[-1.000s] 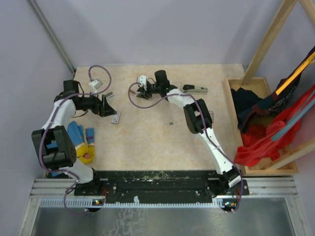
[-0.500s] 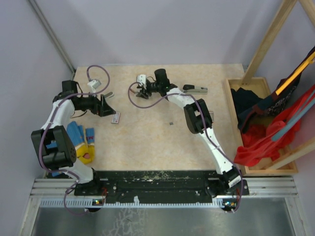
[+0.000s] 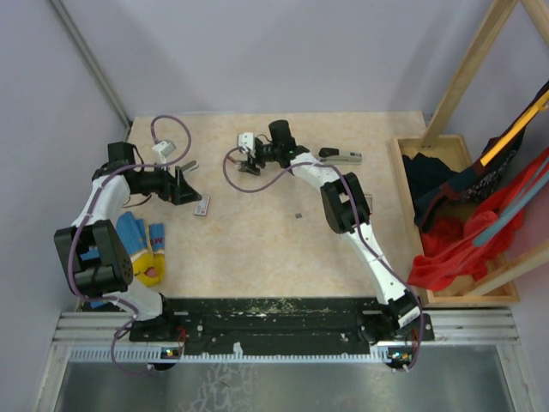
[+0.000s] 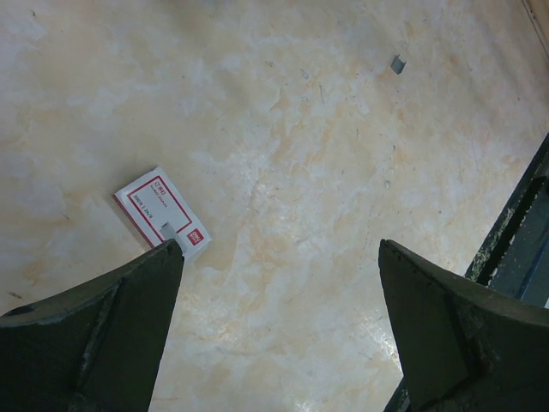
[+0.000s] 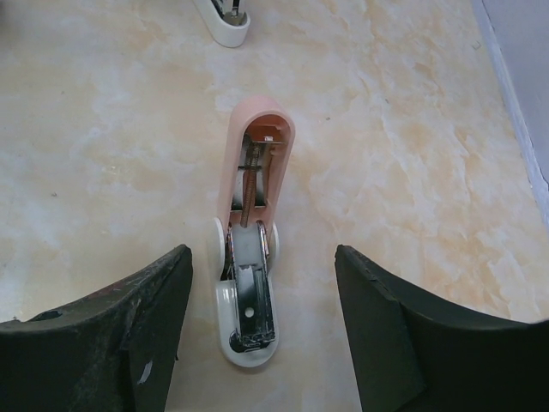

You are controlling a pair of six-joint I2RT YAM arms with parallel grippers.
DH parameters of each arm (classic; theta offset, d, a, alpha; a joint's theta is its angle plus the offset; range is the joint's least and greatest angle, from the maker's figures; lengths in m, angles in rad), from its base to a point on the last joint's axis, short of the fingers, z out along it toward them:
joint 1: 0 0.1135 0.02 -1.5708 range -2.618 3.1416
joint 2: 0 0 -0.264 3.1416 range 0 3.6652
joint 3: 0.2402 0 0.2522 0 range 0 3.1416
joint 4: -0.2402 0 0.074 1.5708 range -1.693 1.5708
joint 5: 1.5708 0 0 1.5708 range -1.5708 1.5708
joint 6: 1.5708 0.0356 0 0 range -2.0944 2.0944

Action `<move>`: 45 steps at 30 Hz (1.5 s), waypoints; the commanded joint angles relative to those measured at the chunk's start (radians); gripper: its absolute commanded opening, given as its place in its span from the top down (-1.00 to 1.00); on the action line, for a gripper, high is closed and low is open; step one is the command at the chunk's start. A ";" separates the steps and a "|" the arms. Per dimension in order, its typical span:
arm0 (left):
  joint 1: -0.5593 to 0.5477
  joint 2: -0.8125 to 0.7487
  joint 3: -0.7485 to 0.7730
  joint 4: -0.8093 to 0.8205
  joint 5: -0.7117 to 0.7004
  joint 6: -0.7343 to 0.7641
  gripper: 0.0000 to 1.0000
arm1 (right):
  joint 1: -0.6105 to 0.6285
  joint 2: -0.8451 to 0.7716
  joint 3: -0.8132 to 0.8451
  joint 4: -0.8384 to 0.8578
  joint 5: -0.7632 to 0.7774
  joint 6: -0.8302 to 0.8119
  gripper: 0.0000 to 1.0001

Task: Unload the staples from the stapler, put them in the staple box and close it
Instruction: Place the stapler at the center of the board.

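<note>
The stapler (image 3: pixel 340 155), slim and dark with a silver base, lies at the back of the table, right of my right arm. My right gripper (image 3: pixel 248 162) is open. In the right wrist view it (image 5: pixel 262 253) straddles a second stapler (image 5: pixel 254 232), pink and white and opened flat, with its metal channel and spring exposed. My left gripper (image 3: pixel 185 184) is open and empty; in the left wrist view it (image 4: pixel 279 249) hovers over bare table. One tiny grey staples strip (image 3: pixel 298 215) lies mid-table and also shows in the left wrist view (image 4: pixel 397 63).
A white box with a red frame (image 4: pixel 161 215) lies by my left fingertip, also seen from above (image 3: pixel 202 206). A white rounded object (image 5: pixel 225 21) lies beyond the pink stapler. A blue-and-yellow cloth (image 3: pixel 141 243) lies at the left. A wooden crate of clothes (image 3: pixel 446 219) stands at the right.
My left gripper has drifted very slightly to the left. My right gripper has barely moved. The left stays open; the right has opened wider.
</note>
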 commanded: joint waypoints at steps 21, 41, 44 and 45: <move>0.021 -0.037 -0.015 0.023 0.021 0.003 -0.99 | 0.010 0.024 0.047 -0.086 -0.033 -0.142 0.11; 0.031 -0.059 -0.020 0.031 0.032 -0.005 -0.99 | 0.002 -0.078 -0.076 -0.063 0.065 -0.072 0.39; 0.032 -0.060 -0.019 0.033 0.032 -0.006 -0.99 | 0.000 -0.108 -0.112 -0.063 0.084 -0.071 0.39; 0.032 -0.060 -0.019 0.032 0.033 -0.006 -0.99 | -0.001 -0.116 -0.124 -0.064 0.087 -0.070 0.39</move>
